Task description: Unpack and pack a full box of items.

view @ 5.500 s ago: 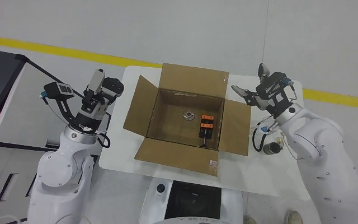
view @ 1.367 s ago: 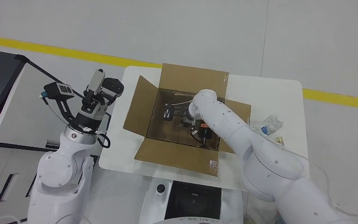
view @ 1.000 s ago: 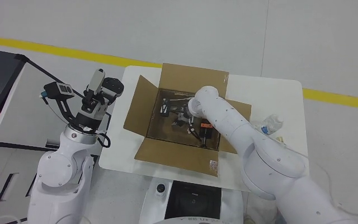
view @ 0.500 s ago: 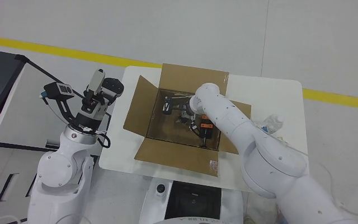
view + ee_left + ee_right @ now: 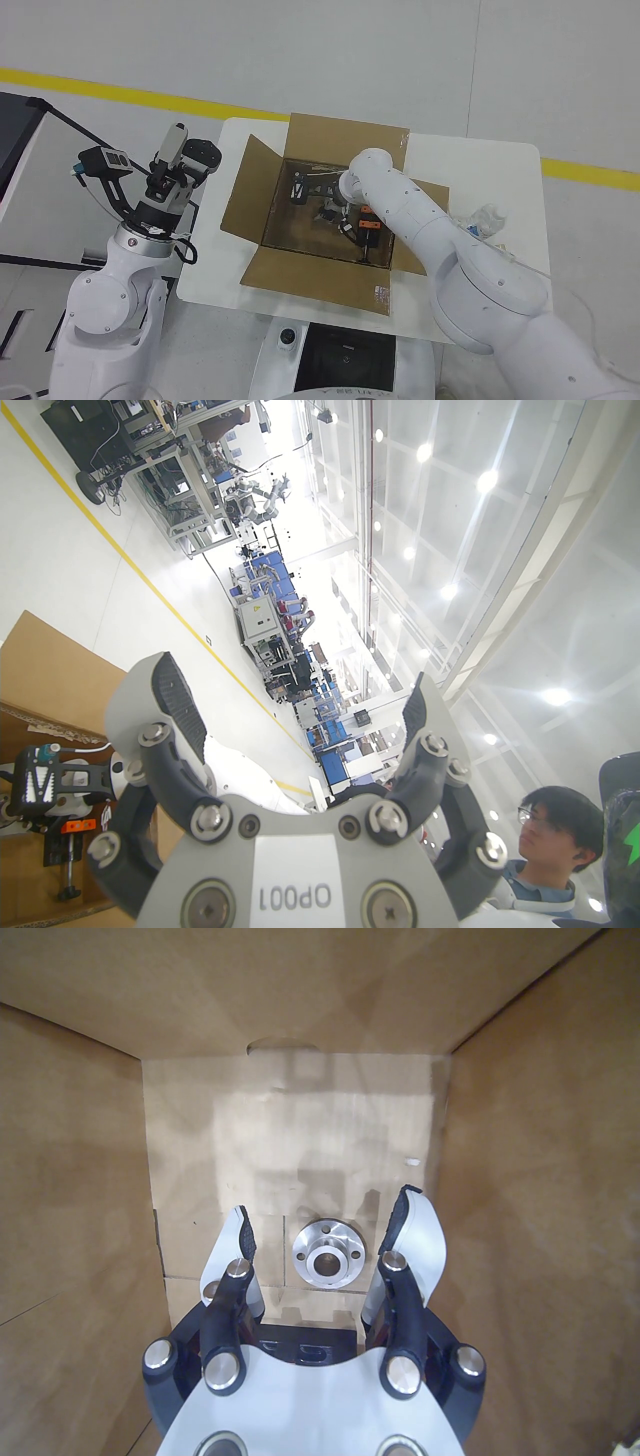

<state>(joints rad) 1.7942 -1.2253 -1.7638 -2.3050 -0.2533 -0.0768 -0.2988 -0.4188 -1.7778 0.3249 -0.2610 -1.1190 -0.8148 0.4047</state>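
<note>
While the round shiny metal ring point(image 5: 327, 1260) lies in the open brown cardboard box point(image 5: 345, 135), the right jaws are held spread inside, pointed at it; the left jaws are spread outside.

Left claw point(image 5: 292, 680) agape, cardboard box point(image 5: 45, 660) beyond.

bright even overhead light, ceiling lamps point(image 5: 487, 480) glaring, box point(image 5: 320, 988) interior dim

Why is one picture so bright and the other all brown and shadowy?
Left wrist view: the left tool points up at the ceiling lamps, whose glare floods the picture. Right wrist view: the right tool is down inside the cardboard box, whose walls shade it; the metal flange gleams.
</note>
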